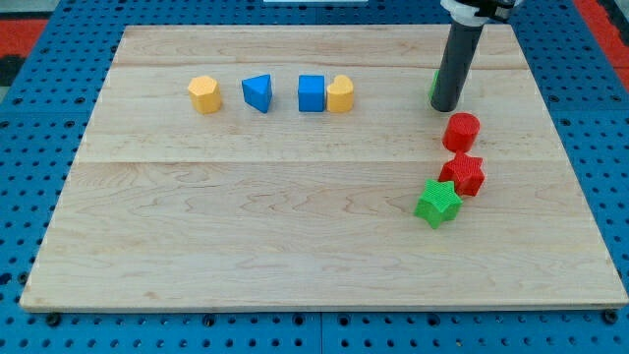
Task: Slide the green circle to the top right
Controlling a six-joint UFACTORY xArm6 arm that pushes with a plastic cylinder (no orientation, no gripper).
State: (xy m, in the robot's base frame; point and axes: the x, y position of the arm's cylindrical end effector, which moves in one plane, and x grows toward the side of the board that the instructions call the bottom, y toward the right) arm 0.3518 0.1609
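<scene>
The green circle is almost wholly hidden behind the dark rod; only a thin green edge shows at the rod's left side, in the upper right of the wooden board. My tip rests on the board right in front of the green circle, touching or nearly touching it. A red circle lies just below and right of the tip.
A red star and a green star lie below the red circle. In a row at the upper left stand a yellow hexagon, a blue triangle, a blue cube and a yellow block touching it.
</scene>
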